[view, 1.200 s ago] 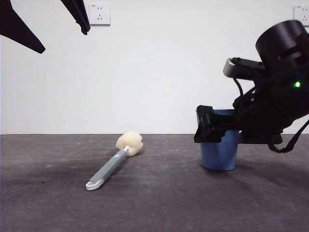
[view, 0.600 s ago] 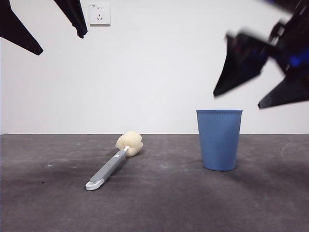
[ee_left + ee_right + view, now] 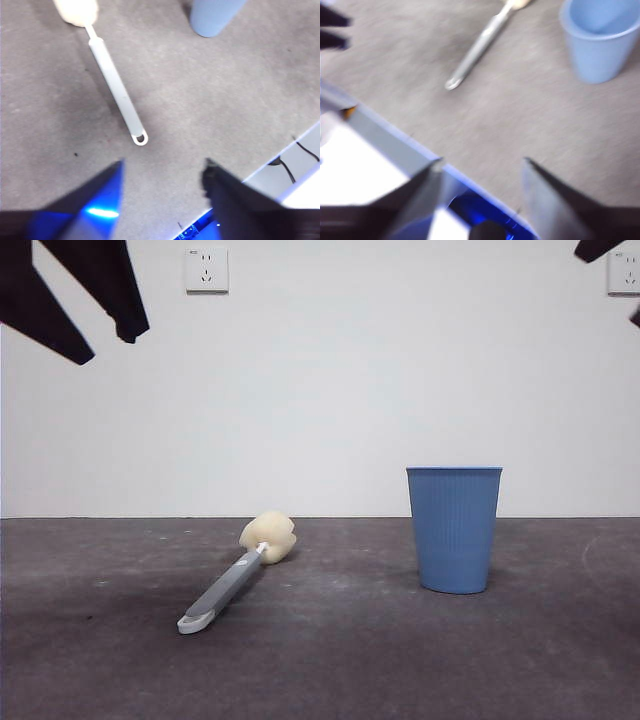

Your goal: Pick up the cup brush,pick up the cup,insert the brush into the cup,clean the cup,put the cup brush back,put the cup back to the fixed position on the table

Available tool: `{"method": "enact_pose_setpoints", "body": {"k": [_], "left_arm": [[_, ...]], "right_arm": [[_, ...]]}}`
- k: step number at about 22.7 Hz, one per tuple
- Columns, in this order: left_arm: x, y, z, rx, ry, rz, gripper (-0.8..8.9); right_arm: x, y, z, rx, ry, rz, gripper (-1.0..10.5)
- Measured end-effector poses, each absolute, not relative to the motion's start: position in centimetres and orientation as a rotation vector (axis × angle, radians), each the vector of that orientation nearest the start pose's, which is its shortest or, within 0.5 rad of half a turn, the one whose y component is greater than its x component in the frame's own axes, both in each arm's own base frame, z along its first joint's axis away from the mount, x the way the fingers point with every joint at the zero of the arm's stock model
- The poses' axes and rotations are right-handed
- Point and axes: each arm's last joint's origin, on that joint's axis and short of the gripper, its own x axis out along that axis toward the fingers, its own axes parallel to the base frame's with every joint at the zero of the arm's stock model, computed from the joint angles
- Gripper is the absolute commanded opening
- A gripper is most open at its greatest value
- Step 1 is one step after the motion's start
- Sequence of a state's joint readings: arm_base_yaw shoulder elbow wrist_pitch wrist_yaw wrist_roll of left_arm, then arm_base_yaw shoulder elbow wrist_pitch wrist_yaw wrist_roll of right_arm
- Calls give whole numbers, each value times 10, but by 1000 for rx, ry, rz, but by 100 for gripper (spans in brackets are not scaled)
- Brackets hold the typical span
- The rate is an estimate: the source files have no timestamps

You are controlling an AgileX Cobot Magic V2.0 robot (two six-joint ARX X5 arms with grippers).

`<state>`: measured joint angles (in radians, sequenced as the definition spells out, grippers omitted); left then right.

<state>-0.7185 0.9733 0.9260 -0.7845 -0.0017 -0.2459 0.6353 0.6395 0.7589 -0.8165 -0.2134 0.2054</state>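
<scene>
The cup brush (image 3: 237, 577) lies flat on the table (image 3: 340, 660) at lower left; the cup (image 3: 454, 529) stands upright at right. My left gripper (image 3: 162, 172) and right gripper (image 3: 481, 167) hang spread wide, holding nothing.

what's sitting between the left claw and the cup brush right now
Nothing visible. The left claw hangs open above the table, and only bare surface lies between it and the cup brush. The cup stands upright off to one side, apart from the brush. The right claw is raised away.
</scene>
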Motion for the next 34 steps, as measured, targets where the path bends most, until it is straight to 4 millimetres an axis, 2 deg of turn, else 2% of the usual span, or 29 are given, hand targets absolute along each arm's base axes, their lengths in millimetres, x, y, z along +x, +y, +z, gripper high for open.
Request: {"method": "enact_pose_setpoints", "body": {"k": [18, 20, 23, 26, 27, 29, 34], "left_arm": [[139, -121, 300, 86, 852, -570, -4], [142, -113, 307, 122, 743, -506, -4], [151, -91, 337, 101, 430, -428, -4], [145, -55, 370, 32, 98, -288, -4], [141, -45, 373, 16, 19, -233, -4], [129, -27, 366, 2, -102, -130, -4], [108, -8, 325, 0, -189, 0, -4]], "right_arm": [[90, 75, 287, 36, 808, 749, 2], [90, 75, 287, 36, 808, 749, 2], [90, 75, 287, 36, 808, 749, 2], [90, 75, 286, 36, 809, 749, 2], [90, 75, 286, 36, 809, 749, 2], [90, 75, 286, 36, 809, 749, 2], [90, 75, 286, 36, 809, 749, 2]]}}
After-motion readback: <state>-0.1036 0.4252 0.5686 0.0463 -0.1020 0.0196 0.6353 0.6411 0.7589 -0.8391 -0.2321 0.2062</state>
